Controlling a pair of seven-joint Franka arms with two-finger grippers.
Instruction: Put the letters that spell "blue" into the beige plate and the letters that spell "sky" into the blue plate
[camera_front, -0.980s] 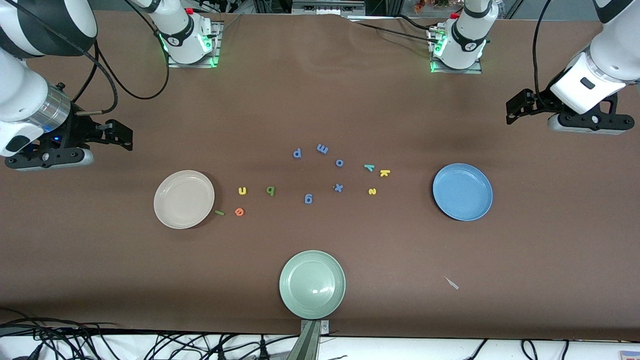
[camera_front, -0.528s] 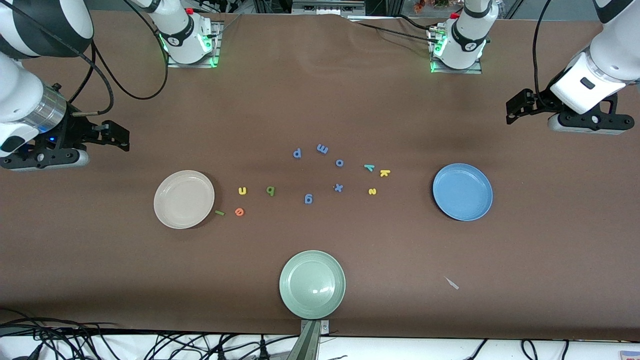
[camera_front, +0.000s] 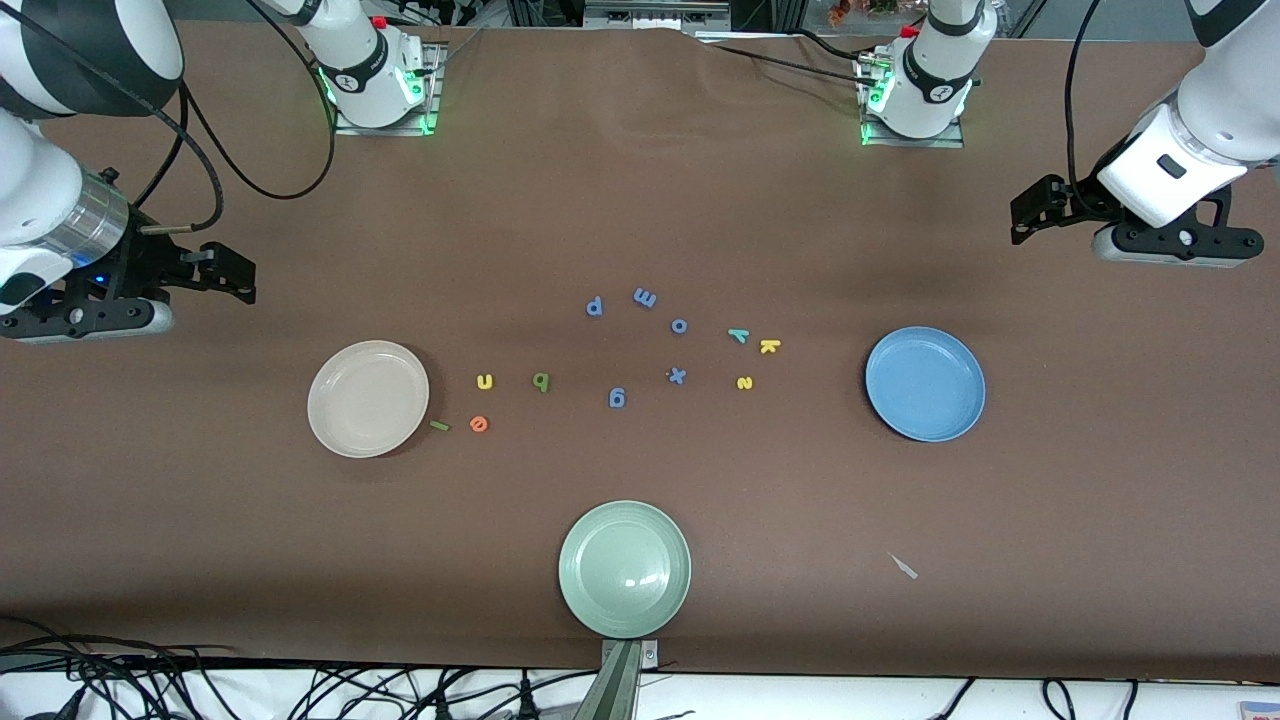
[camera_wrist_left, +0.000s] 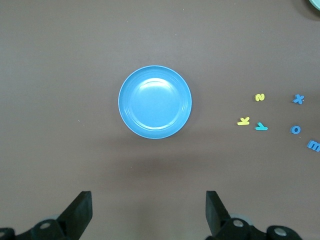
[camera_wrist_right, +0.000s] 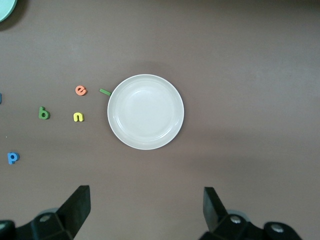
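Hanging above the brown surface (camera_front: 640, 180) at the right arm's end, the right pincer (camera_wrist_right: 145, 207) has its jaws spread wide and holds nothing; the beige plate (camera_front: 368, 398) lies below and ahead of it in the right wrist view. Over the left arm's end, the left pincer (camera_wrist_left: 149, 210) is likewise spread wide and empty, with the blue plate (camera_front: 925, 384) in its wrist view. Both plates rest flat and bare on the surface, well apart, with a scatter of foam letters between them. Just beside the beige plate's rim lies the thin green l (camera_front: 439, 426), and next to that the orange e (camera_front: 479, 424); the yellow u (camera_front: 485, 381) and the dark green b (camera_front: 541, 381) lie a little farther from the front camera, the b farther from the plate than the u. Toward the blue plate, the yellow s (camera_front: 744, 383), the yellow k (camera_front: 769, 347) and the teal y (camera_front: 738, 336) form a small cluster, the k and y close together and the s nearer the camera. Five blue letters (camera_front: 645, 297) are strewn around the middle. A sage green plate (camera_front: 625, 568) sits near the camera's edge of the surface, and a small pale scrap (camera_front: 905, 567) lies toward the left arm's end from it.
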